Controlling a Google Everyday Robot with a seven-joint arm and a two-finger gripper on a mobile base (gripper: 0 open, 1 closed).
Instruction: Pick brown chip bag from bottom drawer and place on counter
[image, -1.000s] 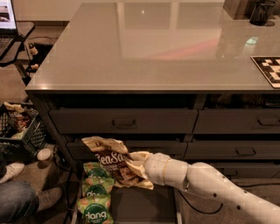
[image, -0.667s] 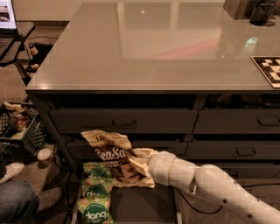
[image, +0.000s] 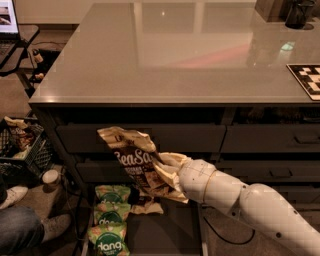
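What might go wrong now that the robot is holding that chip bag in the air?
1. The gripper pinches the chip bag by one crumpled side, so it may slip and drop into the open drawer or onto the green snack bags.
2. The bag hangs below the counter edge, so its top could snag under that edge on the way up.

Green bags (image: 109, 234) are lying in a row at bottom left. A checkerboard (image: 306, 79) is sitting far right, and a crate (image: 21, 146) and cup (image: 50, 177) are standing left.
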